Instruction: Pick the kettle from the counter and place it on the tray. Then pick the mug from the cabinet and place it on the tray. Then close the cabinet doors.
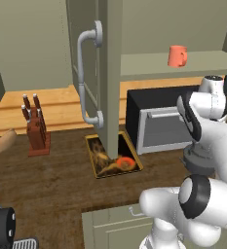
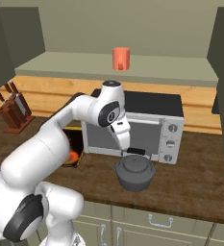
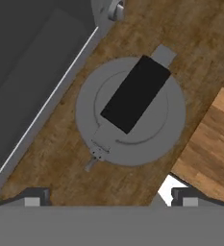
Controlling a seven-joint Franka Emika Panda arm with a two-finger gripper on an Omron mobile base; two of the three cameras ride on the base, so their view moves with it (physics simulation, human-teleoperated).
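1. My gripper (image 3: pixel 108 199) is spread wide and grasps nothing, poised directly above the kettle (image 3: pixel 130 111).
2. The kettle stands on the counter (image 2: pixel 195 178) near its front edge, just before the microwave (image 2: pixel 147 126).
3. The tray (image 1: pixel 114 156) lies further left on the counter.
4. The mug (image 2: pixel 120 58) stands on the cabinet shelf (image 2: pixel 166 71).

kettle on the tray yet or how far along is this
Nothing is done yet. The kettle sits on the counter by the microwave; the open gripper hovers above its handle. The tray holds neither item, the mug stands in the cabinet, and the door is open.
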